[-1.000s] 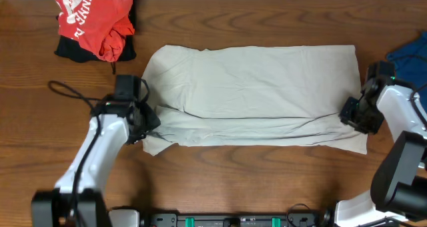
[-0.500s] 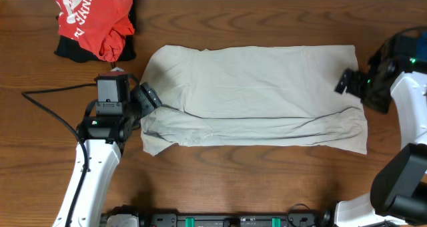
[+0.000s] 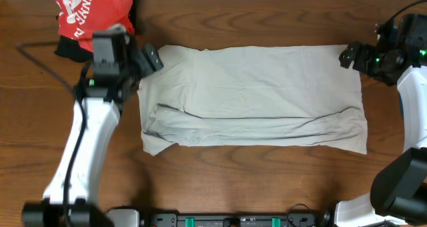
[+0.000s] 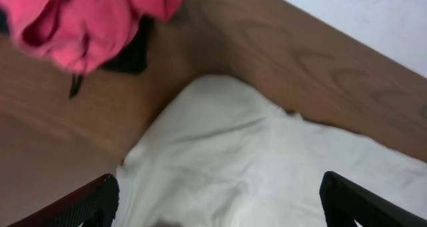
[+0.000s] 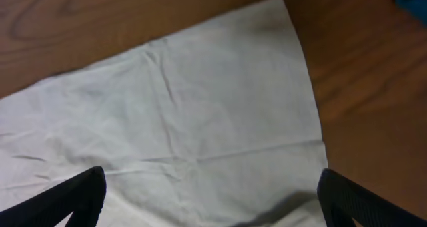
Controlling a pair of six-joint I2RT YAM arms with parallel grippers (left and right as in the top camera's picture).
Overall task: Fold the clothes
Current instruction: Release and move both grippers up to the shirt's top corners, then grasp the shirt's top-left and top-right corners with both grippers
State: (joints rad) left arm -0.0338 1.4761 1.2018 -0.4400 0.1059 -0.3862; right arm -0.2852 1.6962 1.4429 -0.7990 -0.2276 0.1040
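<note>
A: Scanning the bench (image 3: 233, 170): finding the pale shirt (image 3: 253, 93) flat across its middle, stretched left to right, near edge doubled over into a band.

B: Let go of that edge a moment ago, then. Lifted both arms off the near side and up to the far corners.

A: Catching the left end effector (image 3: 148, 59) spread wide and empty at the far-left corner, beside the red garment (image 3: 90, 17). Seeing the right end effector (image 3: 349, 55) just as wide, holding nothing, at the far-right corner.

B: Reading that as one fold laid. Expecting a grab at those far corners next. Watching the wrinkles along the band.
</note>
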